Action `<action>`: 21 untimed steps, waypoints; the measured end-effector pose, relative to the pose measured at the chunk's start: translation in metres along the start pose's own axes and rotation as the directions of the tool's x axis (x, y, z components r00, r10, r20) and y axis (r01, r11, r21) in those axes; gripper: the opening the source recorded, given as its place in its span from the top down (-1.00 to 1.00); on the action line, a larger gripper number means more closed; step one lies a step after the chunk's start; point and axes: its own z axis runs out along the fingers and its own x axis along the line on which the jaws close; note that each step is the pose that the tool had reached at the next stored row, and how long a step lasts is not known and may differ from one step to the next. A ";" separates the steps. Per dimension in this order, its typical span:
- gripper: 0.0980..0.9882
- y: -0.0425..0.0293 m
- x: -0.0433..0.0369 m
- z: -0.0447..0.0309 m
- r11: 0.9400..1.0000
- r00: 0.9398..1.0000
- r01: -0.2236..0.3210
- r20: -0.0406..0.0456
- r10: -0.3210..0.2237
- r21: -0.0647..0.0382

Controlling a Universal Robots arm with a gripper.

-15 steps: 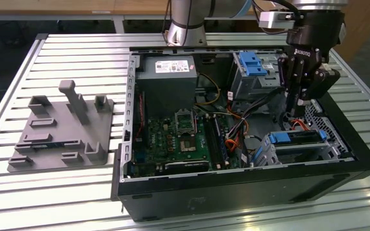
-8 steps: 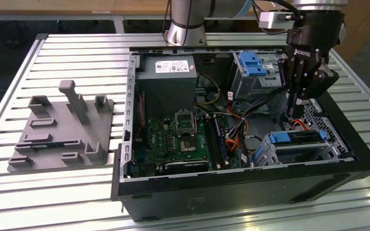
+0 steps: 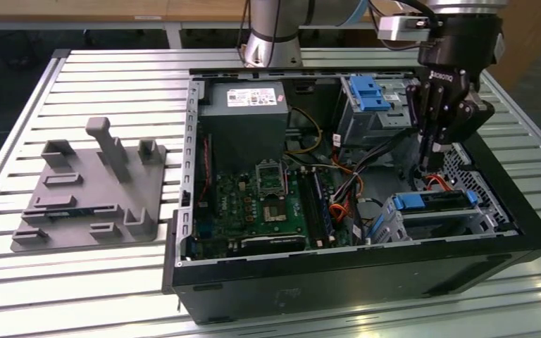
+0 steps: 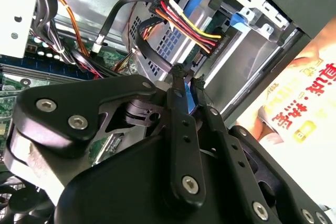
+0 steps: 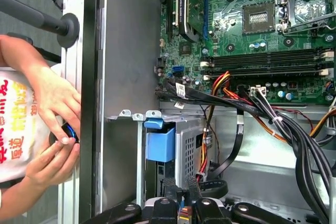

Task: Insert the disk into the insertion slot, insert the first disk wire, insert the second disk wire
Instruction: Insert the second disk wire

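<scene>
The open black computer case [image 3: 365, 267] lies on the slatted metal worktop [image 3: 110, 84]. The blue-framed silver disk [image 3: 435, 202] sits in the perforated silver insertion slot [image 3: 458, 218]. Just above, the black end effector [image 3: 427, 163] pinches a small connector [image 4: 190, 98], fingers nearly together; crowded cables [image 5: 294, 129] could snag it and skew the plug.

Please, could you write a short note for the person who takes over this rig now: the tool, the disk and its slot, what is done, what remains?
Tool: down inside the open computer case, just above the disk, among loose wires.
Disk: sitting in the insertion slot, blue carrier showing.
Done: disk insertion.
Left: the two disk wires. It cannot be seen whether either is plugged in.
Caution: a person's hand is beside the case's outer wall.
</scene>
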 end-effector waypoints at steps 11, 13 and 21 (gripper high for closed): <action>0.77 -0.0018 0.0094 -0.0013 1.000 0.997 0.002 0.072 -0.002 0.000; 0.77 -0.0018 0.0129 -0.0005 1.000 0.997 0.002 0.078 -0.002 0.001; 0.77 -0.0021 0.0250 0.0056 1.000 0.992 0.003 0.126 -0.003 0.001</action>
